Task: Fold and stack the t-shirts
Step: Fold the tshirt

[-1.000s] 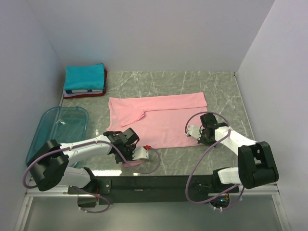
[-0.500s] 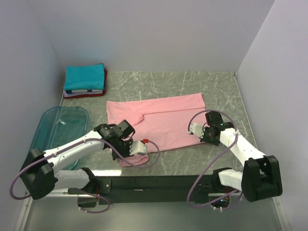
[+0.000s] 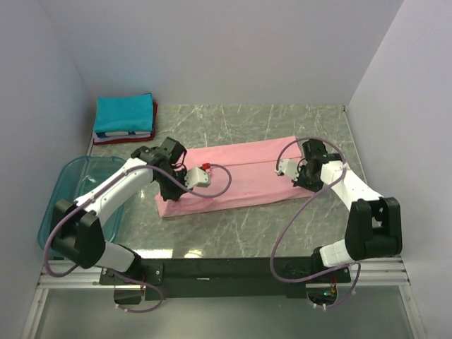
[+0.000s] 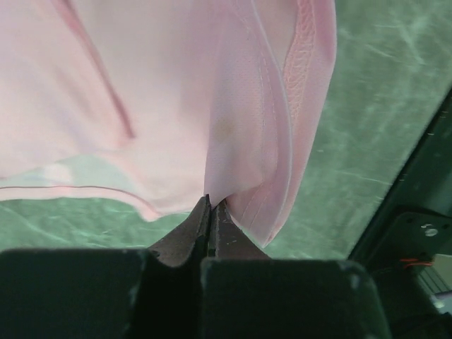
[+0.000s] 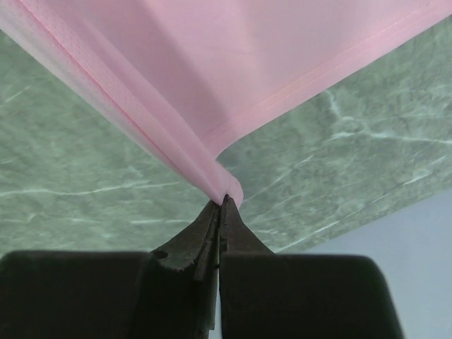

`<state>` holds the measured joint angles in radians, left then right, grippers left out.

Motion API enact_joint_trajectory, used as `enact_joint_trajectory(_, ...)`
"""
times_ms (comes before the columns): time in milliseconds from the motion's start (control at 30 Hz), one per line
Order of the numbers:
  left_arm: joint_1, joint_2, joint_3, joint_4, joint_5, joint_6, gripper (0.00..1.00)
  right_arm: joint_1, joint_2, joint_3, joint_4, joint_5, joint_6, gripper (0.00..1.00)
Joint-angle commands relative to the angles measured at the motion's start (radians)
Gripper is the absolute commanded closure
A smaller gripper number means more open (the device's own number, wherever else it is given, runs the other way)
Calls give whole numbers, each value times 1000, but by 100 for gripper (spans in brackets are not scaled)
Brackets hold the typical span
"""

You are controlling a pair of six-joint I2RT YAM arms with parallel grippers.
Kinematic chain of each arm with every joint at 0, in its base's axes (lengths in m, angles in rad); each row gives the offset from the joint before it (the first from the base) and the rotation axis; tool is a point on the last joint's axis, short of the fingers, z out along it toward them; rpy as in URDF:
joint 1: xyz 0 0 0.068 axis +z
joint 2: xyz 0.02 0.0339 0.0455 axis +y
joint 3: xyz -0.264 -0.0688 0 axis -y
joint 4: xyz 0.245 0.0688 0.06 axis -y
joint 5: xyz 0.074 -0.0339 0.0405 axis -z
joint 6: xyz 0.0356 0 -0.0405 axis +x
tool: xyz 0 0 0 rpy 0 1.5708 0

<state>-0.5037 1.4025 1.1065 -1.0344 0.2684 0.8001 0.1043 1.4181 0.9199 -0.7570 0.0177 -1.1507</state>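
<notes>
Since a second ago, the near hem of the light pink soft-cloth t-shirt (image 3: 258, 180) has been carried away from the arm bases and over the garment, so that a long left-to-right band is now formed on the grey-green marbled counter (image 3: 268, 233); the left fingers (image 4: 200, 224) are pressed together on a pinch of doubled edge near the band's left end, and the right fingers (image 5: 210, 224) are pinched shut on a hemmed corner near its right end. Bare counter is left beyond the band, judged enough for the held edge to be laid down; the folded teal t-shirt (image 3: 124, 113) at the far-left corner is nearer the left arm.
</notes>
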Motion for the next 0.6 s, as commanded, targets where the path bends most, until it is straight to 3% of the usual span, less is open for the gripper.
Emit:
enact_joint_trajectory(0,42,87,108,-3,29,83,100,-14,64,97,-8,7,-27,100)
enact_joint_trajectory(567,151,378,331,34,12,165,99,-22,314,296,2,16,-38,100)
